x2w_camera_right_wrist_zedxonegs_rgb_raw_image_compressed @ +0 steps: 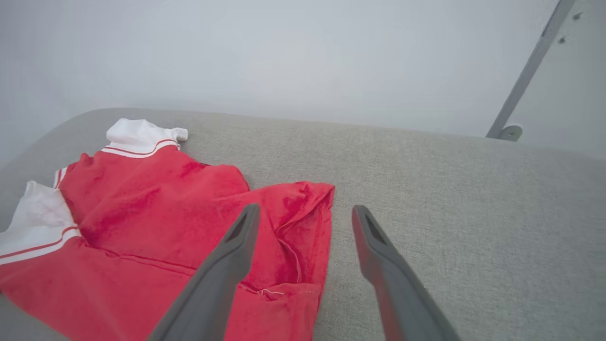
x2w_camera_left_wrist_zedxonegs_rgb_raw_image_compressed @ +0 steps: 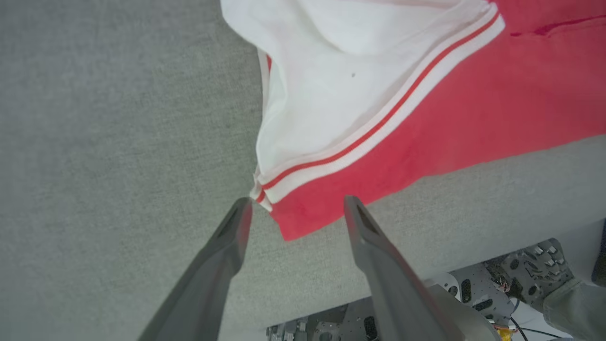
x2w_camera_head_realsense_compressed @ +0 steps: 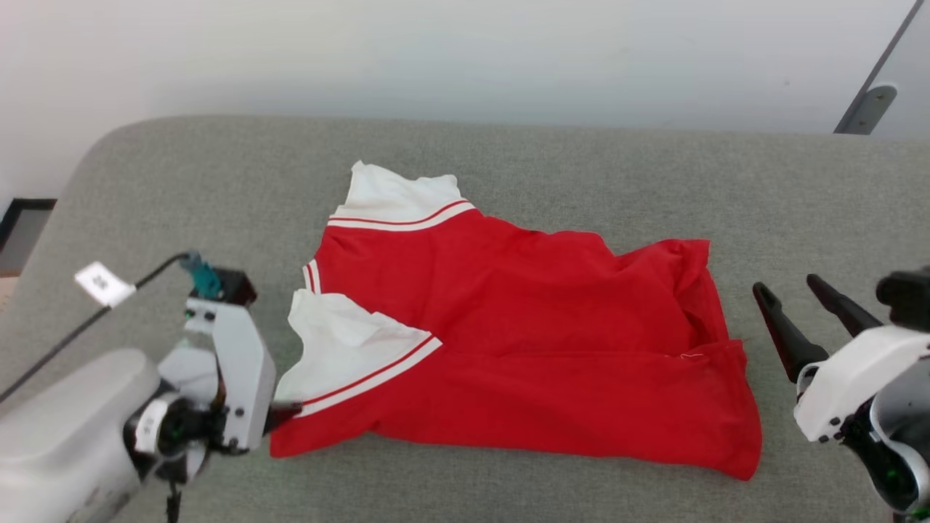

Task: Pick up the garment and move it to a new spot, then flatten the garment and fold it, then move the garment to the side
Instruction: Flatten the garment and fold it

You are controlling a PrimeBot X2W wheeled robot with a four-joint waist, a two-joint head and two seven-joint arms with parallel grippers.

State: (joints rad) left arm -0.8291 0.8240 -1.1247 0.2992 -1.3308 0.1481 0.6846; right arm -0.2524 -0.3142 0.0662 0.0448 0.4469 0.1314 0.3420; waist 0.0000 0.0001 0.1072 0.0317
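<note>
As we look down from the head, the shirt [x2w_camera_head_realsense_compressed: 523, 341] lies folded on the grey surface [x2w_camera_head_realsense_compressed: 508, 160], white sleeves [x2w_camera_head_realsense_compressed: 341, 349] to the left. Our left hand [x2w_camera_head_realsense_compressed: 287, 412] sits at its near-left corner [x2w_camera_head_realsense_compressed: 287, 444]; our right hand [x2w_camera_head_realsense_compressed: 787, 285] hangs spread wide, near the right hem [x2w_camera_head_realsense_compressed: 708, 305]. Over to the left wrist: fingers [x2w_camera_left_wrist_zedxonegs_rgb_raw_image_compressed: 227, 246] wide apart, empty, the shirt's red corner lying between the tips. And the right wrist: spread wide too, holding nothing, one finger over the hem, the other over bare surface.

The shirt [x2w_camera_head_realsense_compressed: 523, 327] is lying on the cushion [x2w_camera_head_realsense_compressed: 182, 189], left gripper [x2w_camera_head_realsense_compressed: 285, 412] sitting at its sleeve corner, right gripper [x2w_camera_head_realsense_compressed: 786, 285] hovering spread beside it.
</note>
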